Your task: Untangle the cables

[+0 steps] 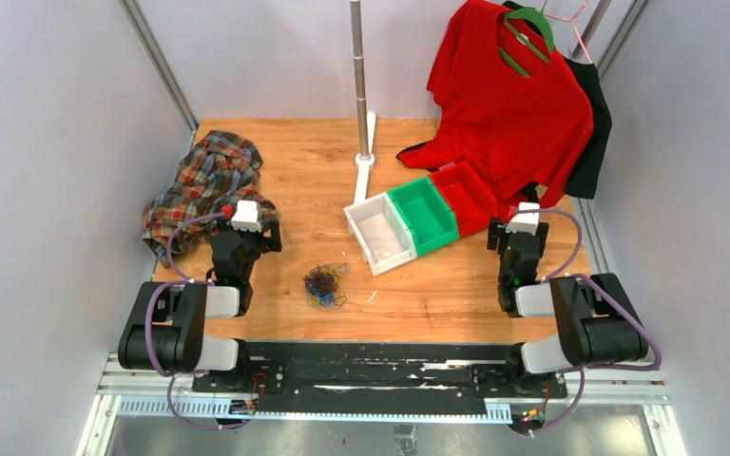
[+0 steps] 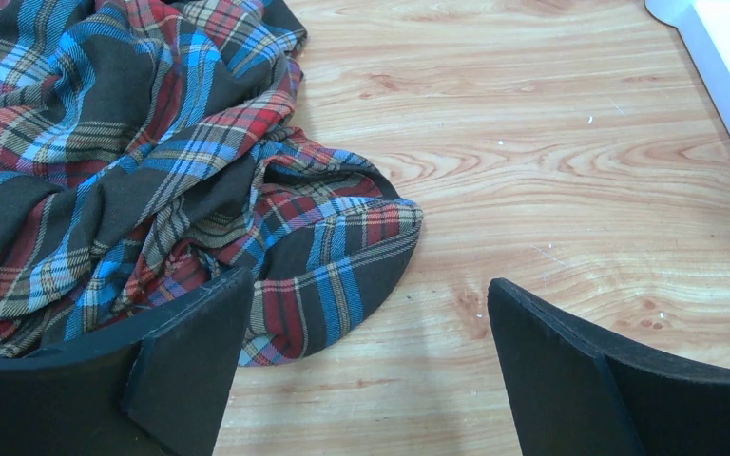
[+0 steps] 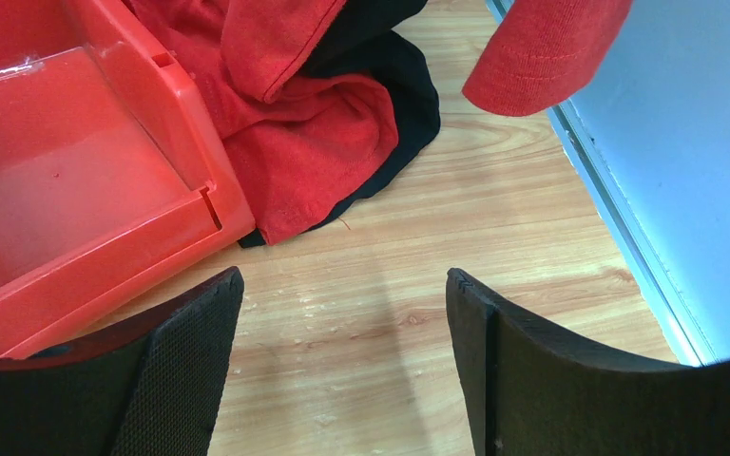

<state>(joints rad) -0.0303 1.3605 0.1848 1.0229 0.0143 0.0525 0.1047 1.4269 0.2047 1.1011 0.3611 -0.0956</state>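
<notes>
The cables (image 1: pixel 325 285) lie as one small tangled wad of black, blue and yellow-orange wires on the wooden table, near its front edge and between the two arms. They show only in the top view. My left gripper (image 1: pixel 250 221) is left of the wad, open and empty; in its wrist view (image 2: pixel 369 323) the jaws stand wide apart over bare wood beside the plaid shirt. My right gripper (image 1: pixel 518 225) is far right of the wad, open and empty; in its wrist view (image 3: pixel 342 313) the jaws stand apart over bare wood.
A plaid shirt (image 1: pixel 207 185) lies crumpled at the left, also in the left wrist view (image 2: pixel 124 161). White (image 1: pixel 378 231), green (image 1: pixel 426 212) and red (image 1: pixel 466 195) bins sit right of centre. A red shirt (image 1: pixel 513 104) hangs at the back right. A metal pole (image 1: pixel 361 85) stands at the back.
</notes>
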